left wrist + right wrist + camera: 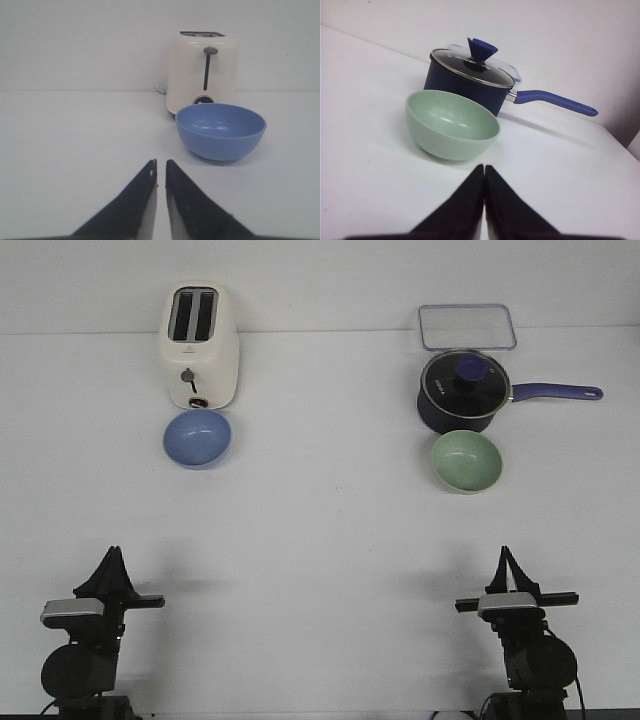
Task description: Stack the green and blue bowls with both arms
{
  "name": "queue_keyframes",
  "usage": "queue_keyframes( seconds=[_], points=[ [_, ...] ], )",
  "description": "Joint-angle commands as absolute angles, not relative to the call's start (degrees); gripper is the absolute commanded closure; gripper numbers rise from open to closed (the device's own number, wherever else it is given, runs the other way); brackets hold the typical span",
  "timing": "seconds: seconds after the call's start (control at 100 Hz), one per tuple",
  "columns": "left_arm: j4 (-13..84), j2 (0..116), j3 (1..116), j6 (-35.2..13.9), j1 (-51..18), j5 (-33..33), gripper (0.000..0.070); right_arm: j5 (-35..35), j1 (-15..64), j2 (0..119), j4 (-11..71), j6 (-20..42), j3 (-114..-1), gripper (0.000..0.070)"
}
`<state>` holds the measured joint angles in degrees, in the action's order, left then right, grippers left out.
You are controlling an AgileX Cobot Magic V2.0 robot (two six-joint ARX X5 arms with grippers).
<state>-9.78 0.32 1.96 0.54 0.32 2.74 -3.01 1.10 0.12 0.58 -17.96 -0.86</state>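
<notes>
Partly hidden behind saucepan (462,392): clear container (467,326).

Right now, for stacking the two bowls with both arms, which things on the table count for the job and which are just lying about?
Belongs to the job:
blue bowl, in front of the toaster
green bowl, in front of the saucepan
left gripper and right gripper, both shut, holding nothing

Just lying about:
toaster
saucepan with glass lid
clear lid behind the saucepan
</notes>
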Motion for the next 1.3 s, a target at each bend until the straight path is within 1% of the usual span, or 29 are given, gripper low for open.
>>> queue_keyframes(
  seconds=[0.0, 0.72, 0.8, 0.84, 0.92, 1.03, 1.1, 1.13, 1.21, 1.29],
  points=[
    [-10.37, 0.27, 0.80, 0.71, 0.36, 2.76, 0.0685, -3.01, 1.10, 0.08, -0.23, -17.39, -0.75, 0.0700],
    [-10.37, 0.27, 0.80, 0.71, 0.36, 2.76, 0.0685, -3.01, 1.10, 0.08, -0.27, -17.37, -0.75, 0.0700],
    [-10.37, 0.27, 0.80, 0.71, 0.36, 2.76, 0.0685, -2.66, 1.13, 0.08, -0.54, -16.08, -0.75, 0.0700],
    [-10.35, 0.27, 0.80, 0.71, 0.36, 2.76, 0.0685, -2.11, 1.13, 0.08, -0.62, -14.41, -0.73, 0.0700],
    [-10.37, 0.27, 0.80, 0.71, 0.36, 2.76, 0.0685, -0.84, 1.13, 0.08, -0.62, -8.36, -0.75, 0.0700],
    [-10.37, 0.27, 0.80, 0.71, 0.36, 2.76, 0.0685, -0.01, 1.10, 0.08, -0.97, 2.48, -0.75, 0.0700],
    [-10.37, 0.27, 0.80, 0.71, 0.36, 2.76, 0.0685, -0.32, 1.10, 0.08, -1.56, 11.33, -0.75, 0.0700],
    [-10.35, 0.27, 0.80, 0.71, 0.36, 2.76, 0.0685, -0.58, 1.10, 0.08, -1.76, 13.93, -0.75, 0.0700],
    [-10.37, 0.27, 0.80, 0.71, 0.36, 2.76, 0.0685, -0.54, 1.08, 0.10, -0.97, 18.02, -1.48, 0.0700],
    [-10.35, 0.27, 0.80, 0.71, 0.36, 2.76, 0.0685, -0.47, 1.08, 0.75, 2.13, 19.53, -3.84, 0.0700]
  ],
)
